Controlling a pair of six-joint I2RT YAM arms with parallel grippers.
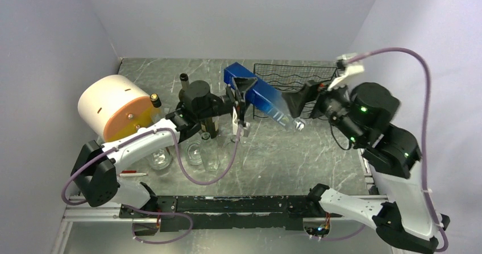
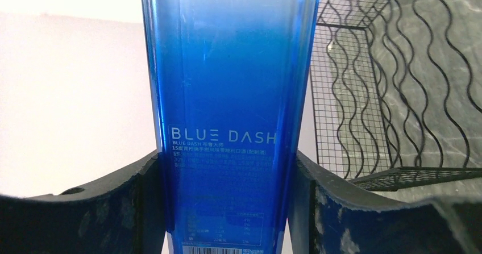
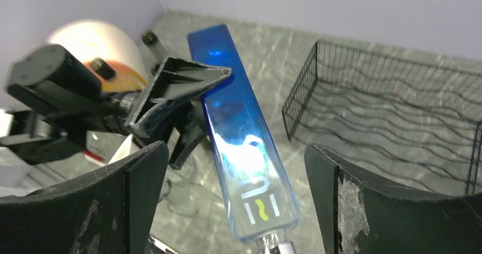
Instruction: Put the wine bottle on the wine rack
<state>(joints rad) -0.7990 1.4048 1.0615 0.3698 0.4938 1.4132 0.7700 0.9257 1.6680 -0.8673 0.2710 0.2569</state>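
The wine bottle (image 1: 262, 96) is a tall square blue bottle, fading to clear at the neck, held tilted in the air. My left gripper (image 1: 241, 95) is shut on its lower body; both pads press the blue glass (image 2: 227, 152). My right gripper (image 1: 296, 107) is open near the neck end (image 3: 250, 180), fingers (image 3: 136, 186) apart, not yet around the bottle and without touching it. The black wire wine rack (image 1: 295, 78) with wavy tiers stands on the table behind the bottle, also in the left wrist view (image 2: 398, 95) and the right wrist view (image 3: 392, 106).
A cream and orange cylinder (image 1: 116, 106) lies at the left. A dark bottle (image 1: 185, 86) and several clear glass jars (image 1: 202, 152) stand beneath my left arm. Walls close the left, back and right sides.
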